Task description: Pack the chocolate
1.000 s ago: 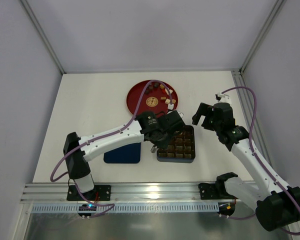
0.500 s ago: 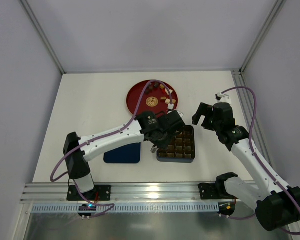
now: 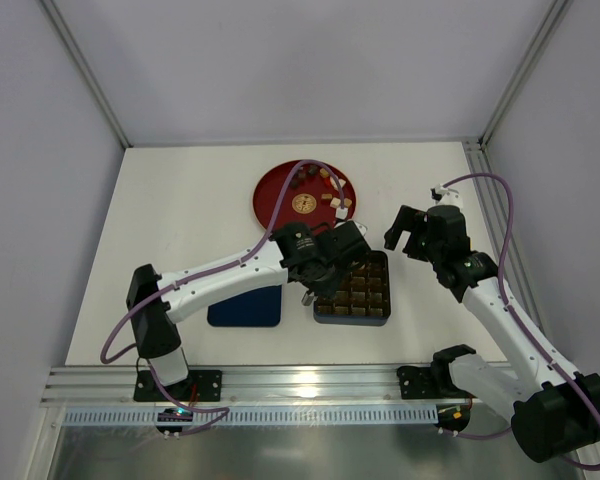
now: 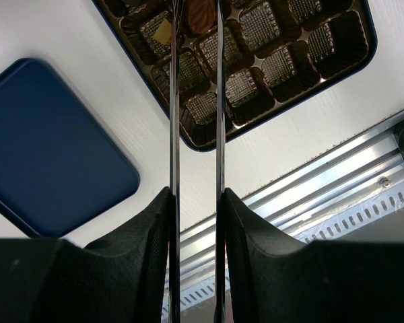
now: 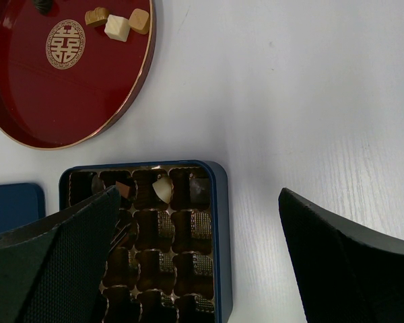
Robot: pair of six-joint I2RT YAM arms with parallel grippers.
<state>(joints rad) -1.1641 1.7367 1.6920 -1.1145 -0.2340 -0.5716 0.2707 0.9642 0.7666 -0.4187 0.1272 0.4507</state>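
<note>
Blue lid (image 3: 242, 306) lies off, left of the tray (image 3: 352, 321). My left gripper (image 4: 196, 9) hangs over the tray's left side. Whether its thin fingers (image 4: 174, 81) have a brown chocolate (image 4: 200, 17) pinched or it is loose, I cannot tell. In the tray, about three chocolates (image 5: 163, 188) sit in the far row and most other compartments look bare. The red plate (image 3: 275, 195), farther back, holds several more (image 3: 332, 203). My right gripper (image 3: 407, 242) hovers right of the tray, jaws wide, carrying nothing. I judge the packing barely begun, with the plate's pieces and the lid left to do.
</note>
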